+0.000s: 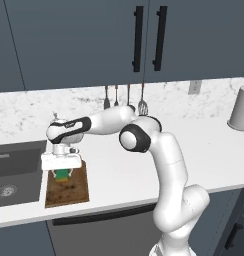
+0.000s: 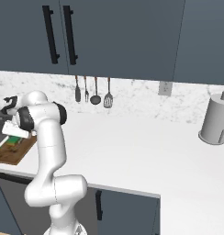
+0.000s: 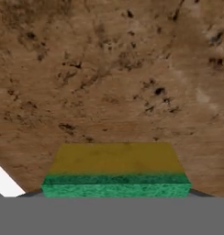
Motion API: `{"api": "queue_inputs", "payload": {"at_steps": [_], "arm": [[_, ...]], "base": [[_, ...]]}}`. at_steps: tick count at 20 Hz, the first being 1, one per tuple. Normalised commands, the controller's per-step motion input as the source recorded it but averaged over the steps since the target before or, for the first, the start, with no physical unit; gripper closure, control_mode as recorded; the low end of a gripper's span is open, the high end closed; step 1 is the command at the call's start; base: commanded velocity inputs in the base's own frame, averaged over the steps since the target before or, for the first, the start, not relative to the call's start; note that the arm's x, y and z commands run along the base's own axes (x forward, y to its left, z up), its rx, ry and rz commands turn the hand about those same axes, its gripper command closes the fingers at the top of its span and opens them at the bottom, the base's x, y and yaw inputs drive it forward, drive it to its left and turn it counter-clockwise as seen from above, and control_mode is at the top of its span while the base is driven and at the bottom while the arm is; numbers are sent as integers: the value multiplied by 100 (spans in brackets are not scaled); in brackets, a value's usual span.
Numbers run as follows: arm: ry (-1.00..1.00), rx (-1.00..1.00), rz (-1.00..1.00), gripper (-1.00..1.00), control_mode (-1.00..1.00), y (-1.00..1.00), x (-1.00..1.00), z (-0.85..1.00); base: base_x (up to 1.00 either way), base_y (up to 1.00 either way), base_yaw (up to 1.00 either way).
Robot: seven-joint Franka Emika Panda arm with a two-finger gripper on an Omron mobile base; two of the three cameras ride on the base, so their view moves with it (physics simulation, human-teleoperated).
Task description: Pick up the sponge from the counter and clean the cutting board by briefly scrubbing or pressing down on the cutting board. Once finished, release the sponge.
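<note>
The dark brown, stain-specked cutting board (image 1: 69, 190) lies on the white counter (image 1: 129, 170) just right of the sink. My gripper (image 1: 62, 170) points straight down over the board's far end, shut on the green and yellow sponge (image 1: 62, 174). In the hand view the sponge (image 3: 116, 172) sits low in the picture, green layer nearest, with the cutting board (image 3: 109, 82) close behind it. From the right base view, the sponge (image 2: 13, 140) shows beside my arm, above the cutting board (image 2: 13, 154). Whether the sponge touches the wood I cannot tell.
A dark grey sink (image 1: 14, 172) sits directly left of the board. Utensils (image 1: 142, 106) hang on the marble backsplash. A grey paper-towel holder (image 2: 217, 121) stands far right. Dark cabinets (image 1: 144, 40) hang overhead. The counter's front edge runs just below the board.
</note>
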Motion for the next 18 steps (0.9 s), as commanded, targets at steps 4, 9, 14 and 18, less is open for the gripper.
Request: {"api": "queue_inputs", "payload": {"at_steps": [4, 9, 14, 18], "arm": [[-19, -1, 0, 100, -100, -11, 15, -1], [-14, 0, -2, 100, -100, -2, 22, 2], [-13, 0, 0, 100, -100, -18, 34, 0], [-27, -9, 0, 100, -100, -2, 16, -14]], "base": [[0, 0, 0], [0, 0, 0], [0, 0, 0], [0, 0, 0]]}}
